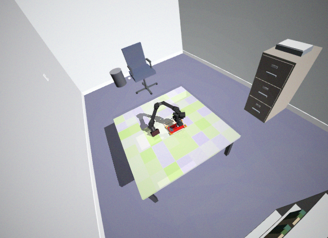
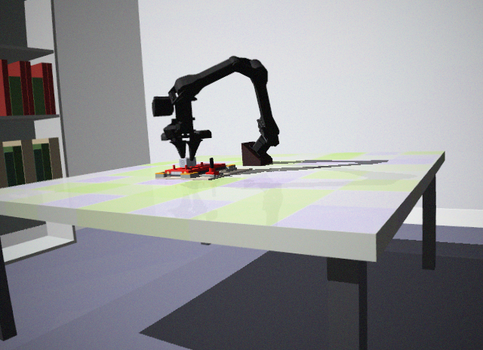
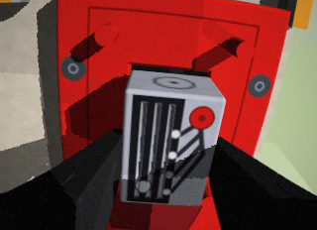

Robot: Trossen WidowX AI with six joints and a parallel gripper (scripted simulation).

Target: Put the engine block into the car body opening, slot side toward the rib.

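Observation:
The red car body lies on the table. The pale grey engine block has black slots and a red round mark on its upper face in the wrist view. My gripper is shut on the engine block, one finger on each side, pointing down over the car body. The block stands above the red surface, over the opening. A dark strip of the opening shows past the block's far edge. The block hides the rest of the opening, its own underside and the rib.
Two red pegs rise from the car body beyond the block, with grey round studs near its sides. A black post with a red base stands at the car body's side. Grey and orange pieces sit at its corners.

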